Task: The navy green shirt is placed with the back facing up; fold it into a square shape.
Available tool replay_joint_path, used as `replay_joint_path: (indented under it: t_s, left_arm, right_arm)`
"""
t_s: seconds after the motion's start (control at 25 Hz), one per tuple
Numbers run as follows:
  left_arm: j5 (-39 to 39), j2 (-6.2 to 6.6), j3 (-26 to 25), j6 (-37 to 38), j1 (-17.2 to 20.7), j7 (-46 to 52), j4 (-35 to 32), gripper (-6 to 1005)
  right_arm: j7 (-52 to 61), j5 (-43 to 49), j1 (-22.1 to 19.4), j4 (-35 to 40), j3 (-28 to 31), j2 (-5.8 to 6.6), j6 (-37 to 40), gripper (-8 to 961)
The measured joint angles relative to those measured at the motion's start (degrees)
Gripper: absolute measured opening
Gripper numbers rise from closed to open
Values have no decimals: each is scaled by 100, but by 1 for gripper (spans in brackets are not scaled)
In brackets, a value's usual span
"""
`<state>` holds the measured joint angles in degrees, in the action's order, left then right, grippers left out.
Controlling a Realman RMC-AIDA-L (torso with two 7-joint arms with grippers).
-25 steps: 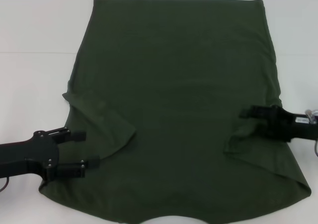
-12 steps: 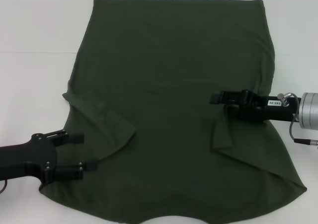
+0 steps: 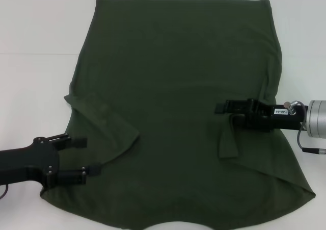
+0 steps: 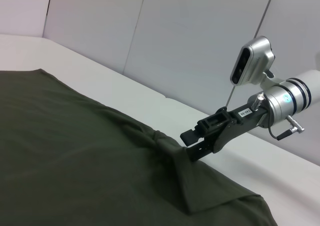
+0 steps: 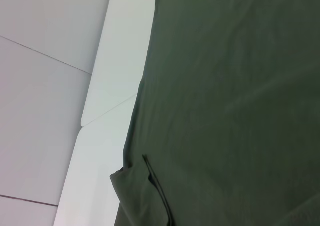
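Nearest, left gripper (image 3: 81,158) sits w/ fingers spread apart, empty, at the navy green shirt (image 3: 173,102)'s near-left edge beside a folded-in sleeve. Mid-right, right gripper (image 3: 226,111) is open at a fold of sleeve fabric drawn inward; shirt lies back-up across the white bench (image 3: 35,87), hem at far side.

Head view: high, looking down on the whole shirt (image 3: 178,112). Left wrist view: low, looking across the cloth at the right gripper (image 4: 192,143). Right wrist view: close above the cloth.
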<state>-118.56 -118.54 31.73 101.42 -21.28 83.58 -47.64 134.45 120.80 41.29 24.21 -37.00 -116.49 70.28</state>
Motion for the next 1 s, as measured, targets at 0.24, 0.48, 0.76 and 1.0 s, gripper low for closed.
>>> replay_joint_path:
  t_s: [0.24, 0.48, 0.76, 1.0]
  left_arm:
    - [0, -4, 0, 0, -3, 11, 1, 905]
    - [-1, -12, 0, 17, 20, 25, 1, 905]
    - [-6, -10, 7, 42, 44, 28, 11, 904]
    - [-9, -10, 36, 77, 57, 27, 2, 904]
  right_arm:
    - [273, 15, -28, -34, 5, 55, 0, 693]
    - [655, -194, -148, -50, 221, 77, 268, 691]
    - [712, -729, -320, -77, 289, 91, 452, 691]
    - [730, -643, -340, -146, 233, 86, 365, 691]
